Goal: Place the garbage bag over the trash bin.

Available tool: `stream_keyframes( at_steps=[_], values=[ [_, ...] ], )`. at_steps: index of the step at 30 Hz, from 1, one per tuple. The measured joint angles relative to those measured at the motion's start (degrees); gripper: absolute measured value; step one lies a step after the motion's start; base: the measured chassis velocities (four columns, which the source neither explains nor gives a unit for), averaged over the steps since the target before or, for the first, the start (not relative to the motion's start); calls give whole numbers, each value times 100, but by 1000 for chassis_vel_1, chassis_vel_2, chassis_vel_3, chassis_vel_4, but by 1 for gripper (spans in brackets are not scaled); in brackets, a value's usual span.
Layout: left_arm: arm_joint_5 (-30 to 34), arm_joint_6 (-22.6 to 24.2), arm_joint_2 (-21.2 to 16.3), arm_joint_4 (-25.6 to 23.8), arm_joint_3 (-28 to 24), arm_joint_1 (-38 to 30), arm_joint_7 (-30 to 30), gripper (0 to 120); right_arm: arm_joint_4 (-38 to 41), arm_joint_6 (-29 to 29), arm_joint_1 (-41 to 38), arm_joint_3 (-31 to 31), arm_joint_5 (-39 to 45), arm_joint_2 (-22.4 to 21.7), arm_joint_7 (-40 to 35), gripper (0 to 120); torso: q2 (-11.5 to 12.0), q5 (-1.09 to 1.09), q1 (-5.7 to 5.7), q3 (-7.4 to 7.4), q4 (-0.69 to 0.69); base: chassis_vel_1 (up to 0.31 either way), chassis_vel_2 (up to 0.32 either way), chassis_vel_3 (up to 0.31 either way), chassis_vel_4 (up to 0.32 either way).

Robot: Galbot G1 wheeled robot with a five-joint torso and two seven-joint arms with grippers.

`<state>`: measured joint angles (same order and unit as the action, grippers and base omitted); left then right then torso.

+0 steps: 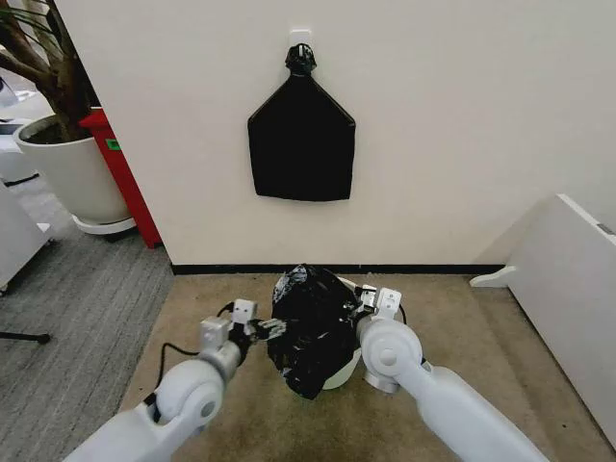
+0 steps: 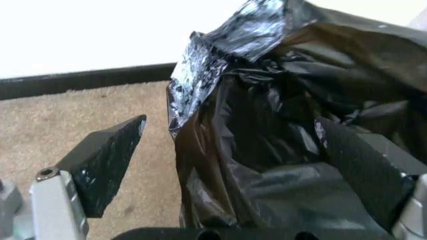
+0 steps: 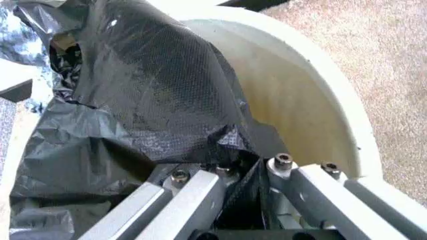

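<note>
Draping over the trash bin (image 1: 343, 371) on the beige carpet (image 1: 452, 327), the garbage bag (image 1: 310, 327) sits bunched, its far rim side bare. Left gripper (image 2: 227, 165) stands spread around a fold; right gripper (image 3: 247, 172) pinches film, likely stretching the mouth wide.

Two glossy white arms with grey metal grippers

Rounded white plastic left arm (image 1: 183, 399) and right arm (image 1: 423, 380) carry circular joint caps; a thin black cable (image 1: 173, 348) loops along the left; silver finger bars (image 3: 193, 200) bear hex-socket screws and black textured pads (image 2: 107, 167).
</note>
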<state>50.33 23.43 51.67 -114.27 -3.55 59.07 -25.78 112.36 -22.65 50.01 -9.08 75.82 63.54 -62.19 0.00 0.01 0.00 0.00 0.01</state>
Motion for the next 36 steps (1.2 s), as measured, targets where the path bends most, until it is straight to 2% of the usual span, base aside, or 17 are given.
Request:
stream_keyframes(
  at_steps=[6,7,11,14,20,36],
  values=[
    [646,723,218,87,-295,-485,-896,100,32,-1,151,172,-15,-41,47,0,0,0,0,-1,-1,0,0,0,0],
    [646,723,218,87,-295,-485,-896,100,32,-1,151,172,-15,-41,47,0,0,0,0,-1,-1,0,0,0,0],
    [1127,1078,428,212,-439,-809,-1518,100,44,-4,221,249,-7,-69,66,0,0,0,0,0,-1,0,0,0,0],
    [1324,1164,531,318,-553,-988,-1635,100,59,-5,256,264,-4,-66,70,0,0,0,0,-1,-1,0,0,0,0],
    [1336,1263,640,513,-750,-1152,-1721,100,81,-5,282,284,-2,-32,60,0,0,0,0,0,-1,0,0,0,0],
    [1570,1425,907,865,-853,-1252,-1858,98,95,16,331,364,-5,-28,74,0,0,0,0,0,-1,0,0,0,0]
  ],
)
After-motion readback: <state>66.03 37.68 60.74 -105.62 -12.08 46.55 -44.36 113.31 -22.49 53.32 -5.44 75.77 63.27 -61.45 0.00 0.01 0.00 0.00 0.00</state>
